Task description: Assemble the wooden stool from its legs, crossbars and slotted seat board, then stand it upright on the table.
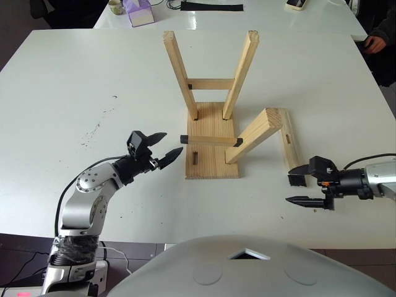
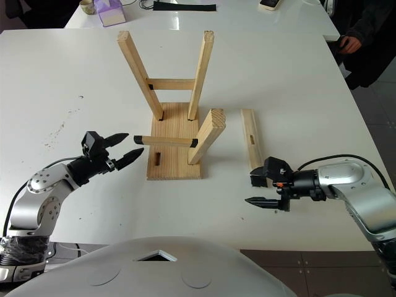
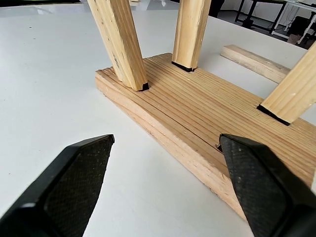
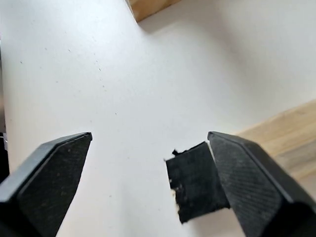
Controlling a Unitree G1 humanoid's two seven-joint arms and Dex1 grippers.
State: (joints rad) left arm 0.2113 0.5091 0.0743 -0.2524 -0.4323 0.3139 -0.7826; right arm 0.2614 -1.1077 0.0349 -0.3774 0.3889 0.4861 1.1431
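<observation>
The slotted seat board (image 1: 211, 162) lies flat mid-table. Two legs (image 1: 179, 71) (image 1: 241, 71) stand in its far slots, joined by a crossbar (image 1: 211, 83). A third leg (image 1: 253, 135) leans tilted at the board's right side, with a second crossbar (image 1: 207, 141) sticking out of it to the left. The fourth leg (image 1: 288, 145) lies loose on the table right of the board. My left gripper (image 1: 173, 143) is open just left of the board, facing its edge (image 3: 163, 123). My right gripper (image 1: 292, 189) is open at the loose leg's near, black-tipped end (image 4: 195, 180), touching nothing.
At the far end of the white table (image 1: 74, 93) a second table carries a tissue box (image 1: 139, 11), a cup (image 1: 115, 6) and a black strip (image 1: 211, 7). A person's hand (image 1: 374, 43) rests at the far right corner. Bare tabletop spreads to the left.
</observation>
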